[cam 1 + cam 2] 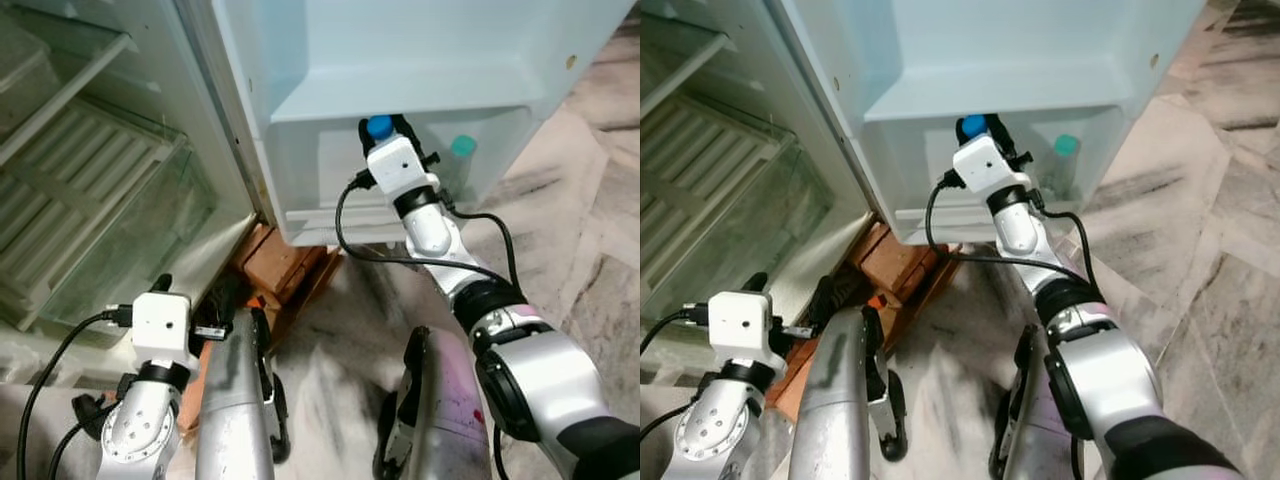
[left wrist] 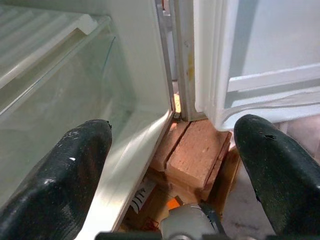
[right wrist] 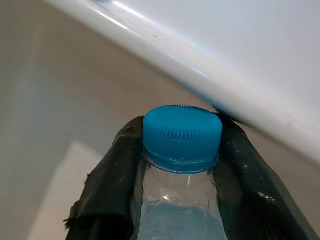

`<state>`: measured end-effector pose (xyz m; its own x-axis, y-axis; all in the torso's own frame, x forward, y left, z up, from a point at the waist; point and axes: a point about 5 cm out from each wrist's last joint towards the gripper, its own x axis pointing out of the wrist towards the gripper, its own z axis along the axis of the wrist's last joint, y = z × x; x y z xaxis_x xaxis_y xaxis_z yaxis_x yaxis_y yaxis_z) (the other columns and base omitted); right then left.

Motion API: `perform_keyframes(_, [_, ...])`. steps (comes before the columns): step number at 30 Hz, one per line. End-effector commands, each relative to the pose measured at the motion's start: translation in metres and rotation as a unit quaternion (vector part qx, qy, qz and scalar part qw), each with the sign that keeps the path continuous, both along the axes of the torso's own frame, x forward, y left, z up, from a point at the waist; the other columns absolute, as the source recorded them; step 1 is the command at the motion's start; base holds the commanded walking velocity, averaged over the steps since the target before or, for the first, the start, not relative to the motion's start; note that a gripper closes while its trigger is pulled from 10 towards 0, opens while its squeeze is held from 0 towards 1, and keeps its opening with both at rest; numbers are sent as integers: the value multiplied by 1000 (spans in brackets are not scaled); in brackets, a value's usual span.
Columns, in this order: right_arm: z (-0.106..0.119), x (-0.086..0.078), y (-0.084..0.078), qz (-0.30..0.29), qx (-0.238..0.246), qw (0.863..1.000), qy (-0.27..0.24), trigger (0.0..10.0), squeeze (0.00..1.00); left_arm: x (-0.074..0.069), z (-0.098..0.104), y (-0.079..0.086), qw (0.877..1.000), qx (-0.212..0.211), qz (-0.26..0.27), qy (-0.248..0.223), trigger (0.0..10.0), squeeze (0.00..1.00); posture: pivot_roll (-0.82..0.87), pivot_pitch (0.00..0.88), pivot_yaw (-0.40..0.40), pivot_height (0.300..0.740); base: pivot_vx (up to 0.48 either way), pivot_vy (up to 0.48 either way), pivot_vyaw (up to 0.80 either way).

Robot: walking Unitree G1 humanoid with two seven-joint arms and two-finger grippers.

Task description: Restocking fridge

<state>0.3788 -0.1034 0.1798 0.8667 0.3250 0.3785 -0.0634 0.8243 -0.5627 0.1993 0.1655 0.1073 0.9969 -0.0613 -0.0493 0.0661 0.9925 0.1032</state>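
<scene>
My right gripper (image 1: 382, 128) reaches into the lowest shelf of the open fridge door (image 1: 400, 60) and is shut on a clear water bottle with a blue cap (image 3: 182, 135); the blue cap (image 1: 379, 126) peeks above the wrist camera. The black fingers (image 3: 107, 185) clamp the bottle's neck on both sides. A second bottle with a teal cap (image 1: 462, 146) stands further right in the same door shelf (image 1: 330, 215). My left gripper (image 2: 170, 165) hangs low by the fridge's bottom corner, open, with nothing between its fingers (image 2: 60, 180).
The fridge body (image 1: 100, 180) stands open at the left with glass shelves and a clear drawer. Bricks (image 1: 280, 265) prop the fridge's base near the door hinge. Marbled floor (image 1: 580, 200) spreads to the right.
</scene>
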Motion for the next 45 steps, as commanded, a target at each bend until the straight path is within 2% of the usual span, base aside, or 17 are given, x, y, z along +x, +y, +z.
perform_keyframes(1, [-31, -5, -9, -25, -22, 998, 55, 10000, 0, -1, -1, 2, 1000, 8, 3, 7, 10000, 0, 279, 336, 67, 532, 0, 0, 0])
perform_keyframes(5, [-27, -5, -5, -17, -25, 999, 44, 10000, 0, 0, 0, 2, 1000, 8, 2, 6, 10000, 0, 282, 335, 69, 532, 0, 0, 0])
perform_keyframes(9, [-10, -4, 13, 9, -30, 999, -6, 10000, 0, -6, 1, 0, 1000, 18, -3, 7, 10000, 0, 304, 343, 76, 532, 0, 0, 0])
perform_keyframes(12, [-2, -4, 20, 20, -28, 999, -25, 10000, 0, -11, 3, -1, 1000, 18, -2, 10, 10000, 0, 319, 360, 79, 532, 0, 0, 0])
perform_keyframes(19, [-8, -5, 17, 22, -27, 999, -15, 10000, 0, -19, 8, -3, 1000, 16, 4, 11, 10000, 0, 351, 381, 75, 532, 0, 0, 0])
perform_keyframes(24, [-11, -7, 23, 34, -34, 999, -12, 10000, 0, -29, 9, -1, 1000, 17, 9, 22, 10000, 0, 369, 399, 80, 532, 0, 0, 0])
perform_keyframes(27, [-11, -9, 33, 53, -27, 998, -7, 10000, 0, -33, 9, 0, 999, 20, 10, 28, 10000, 0, 380, 409, 80, 532, 0, 0, 0])
perform_keyframes(30, [-8, -14, 52, 84, -27, 996, -21, 10000, 0, -33, 10, 2, 999, 21, 13, 30, 10000, 0, 383, 418, 79, 532, 0, 0, 0])
perform_keyframes(31, [-4, -16, 61, 98, -26, 994, -35, 10000, 0, -34, 10, 2, 999, 21, 14, 31, 10000, 0, 381, 423, 79, 532, 0, 0, 0])
perform_keyframes(32, [-4, -16, 61, 98, -26, 994, -35, 10000, 0, -34, 10, 2, 999, 21, 14, 31, 10000, 0, 381, 423, 79, 532, 0, 0, 0])
perform_keyframes(33, [2, -19, 70, 110, -25, 992, -55, 10000, 0, -35, 9, 2, 999, 20, 14, 33, 10000, 0, 379, 423, 77, 532, 0, 0, 0])
perform_keyframes(34, [4, -20, 73, 112, -29, 991, -65, 10000, 0, -35, 9, 2, 999, 20, 14, 34, 10000, 0, 379, 423, 77, 532, 0, 0, 0])
perform_keyframes(38, [4, -19, 71, 104, -41, 991, -77, 10000, 0, -35, 10, 0, 999, 18, 13, 34, 10000, 0, 380, 421, 77, 532, 0, 0, 0])
perform_keyframes(43, [-9, -15, 51, 65, -78, 993, -63, 10000, 0, -35, 10, -2, 999, 16, 11, 35, 10000, 0, 380, 421, 80, 532, 0, 0, 0])
perform_keyframes(45, [-14, -14, 42, 49, -128, 987, -79, 10000, 0, -36, 10, -3, 999, 16, 9, 36, 10000, 0, 387, 419, 81, 532, 0, 0, 0])
